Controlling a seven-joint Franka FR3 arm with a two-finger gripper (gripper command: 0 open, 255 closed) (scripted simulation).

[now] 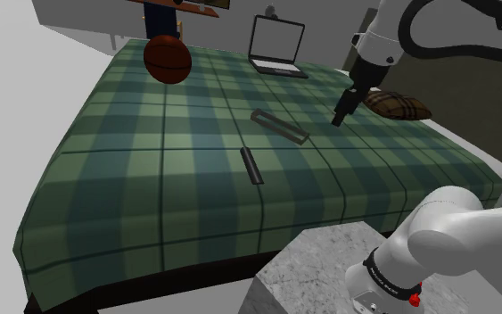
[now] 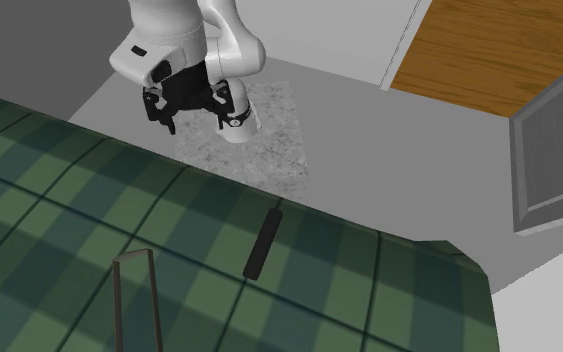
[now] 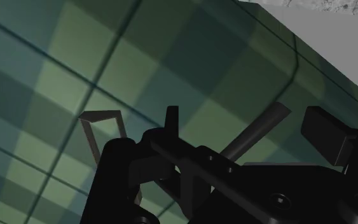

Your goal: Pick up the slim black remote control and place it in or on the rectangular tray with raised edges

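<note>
Remote (image 1: pixel 251 165) lay flat on the bed (image 1: pixel 151 205), near the edge facing the stand (image 1: pixel 329 259), apart from the tray (image 1: pixel 278 127) further in. Claw (image 1: pixel 339 118) was spread, empty, hovering high on the stand's side of the tray. Risks: the slim remote slipping from the pinch; the tray's rim nudged on placing.

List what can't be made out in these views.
- Tray: second exterior view, lower part cut off by the bottom edge; wrist view, one side hidden behind the gripper.
- Remote: wrist view, one end hidden behind the gripper; buttons too small in the shoulder view.
- Object behind the basketball: shoulder view, cut off by the top edge.
</note>
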